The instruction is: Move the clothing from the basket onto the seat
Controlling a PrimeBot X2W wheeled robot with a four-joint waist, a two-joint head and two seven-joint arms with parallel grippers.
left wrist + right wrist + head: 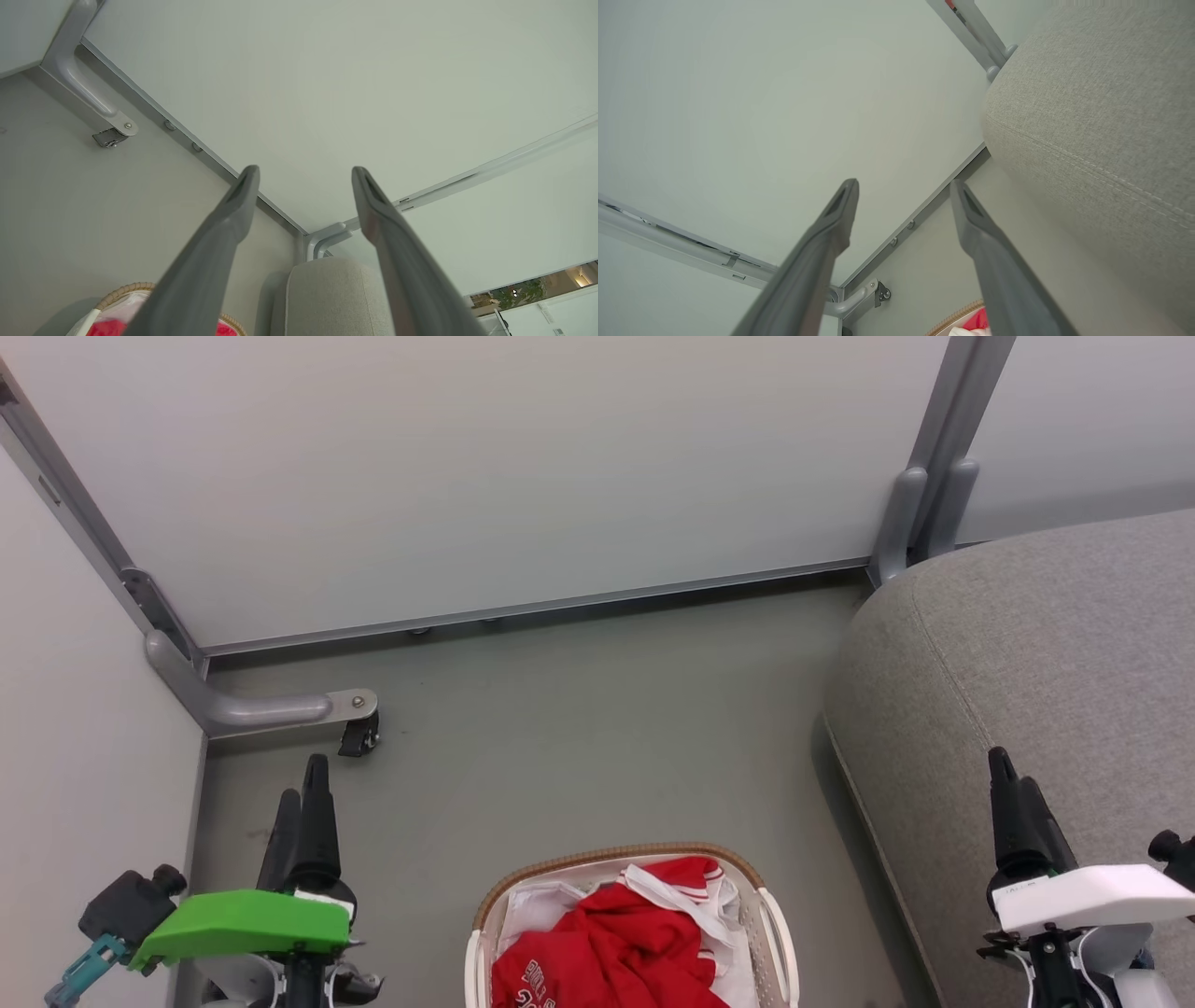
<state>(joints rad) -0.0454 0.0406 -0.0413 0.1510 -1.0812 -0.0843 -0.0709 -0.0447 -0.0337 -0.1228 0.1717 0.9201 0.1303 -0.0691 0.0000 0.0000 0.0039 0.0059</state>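
Observation:
The basket (616, 854), white with a brown woven rim, stands on the floor at the bottom middle of the head view. The clothing (616, 943) is heaped inside it: crumpled red fabric with white lettering, and a red piece with white stripes (695, 877) on top. The grey seat (1027, 644) rises at the right, beside the basket. My left gripper (303, 779) hangs open and empty over the floor left of the basket. My right gripper (1013, 770) is open and empty above the seat's front part. In the wrist views the left gripper (303, 170) and right gripper (903, 182) have their fingers spread.
White partition panels close off the back and left, joined by grey metal posts. A grey curved foot with a black caster (355, 733) sticks out onto the floor at the back left. Grey-green floor (597, 728) lies between the basket and the back wall.

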